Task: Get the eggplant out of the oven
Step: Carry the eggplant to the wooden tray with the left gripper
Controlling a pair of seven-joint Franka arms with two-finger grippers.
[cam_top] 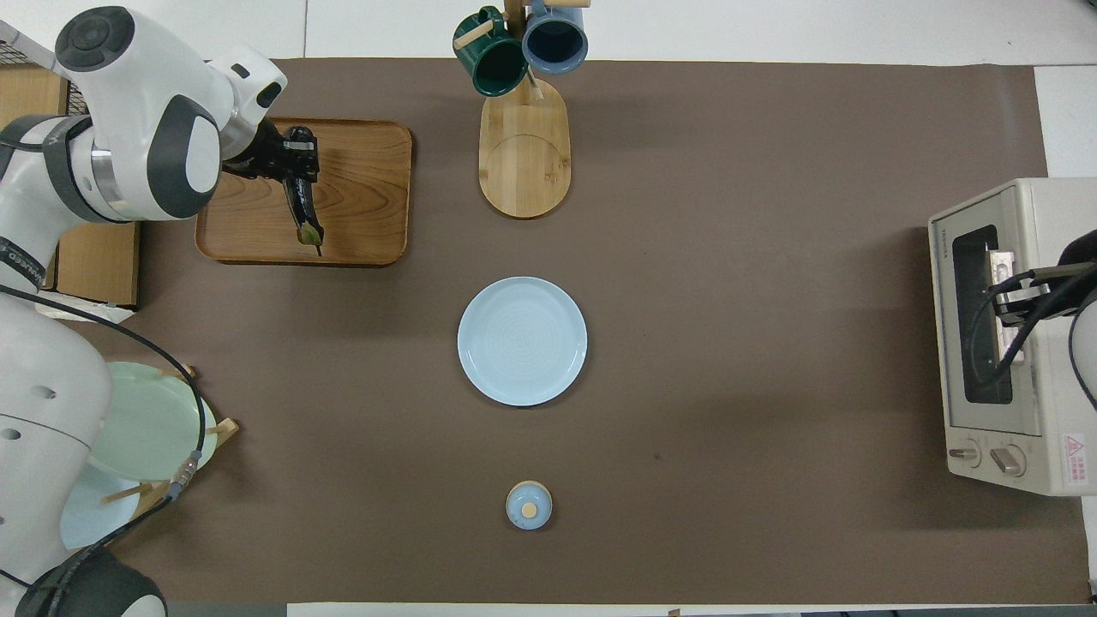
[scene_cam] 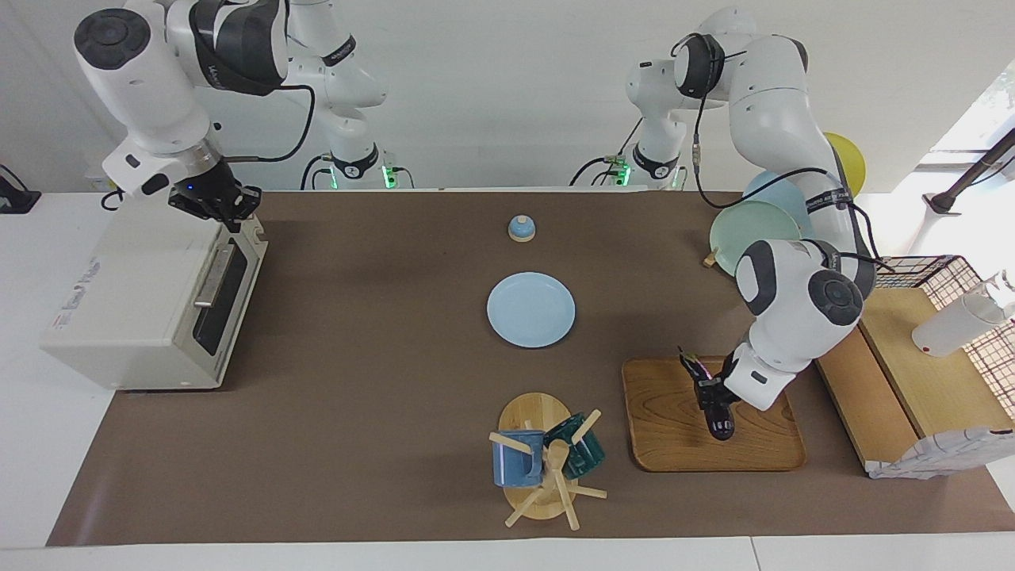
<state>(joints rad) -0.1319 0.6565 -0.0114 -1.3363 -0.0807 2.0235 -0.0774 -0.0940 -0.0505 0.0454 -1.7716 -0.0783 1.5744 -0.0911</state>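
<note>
Eggplant (scene_cam: 718, 408) out of oven (scene_cam: 151, 305), clamped in left gripper (scene_cam: 708, 394) over wooden tray (scene_cam: 674, 444), release remaining; right gripper (scene_cam: 224, 208) shut, empty, above closed oven door.

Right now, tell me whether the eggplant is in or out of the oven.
Out: the left gripper holds the eggplant over the wooden tray, away from the oven.
</note>
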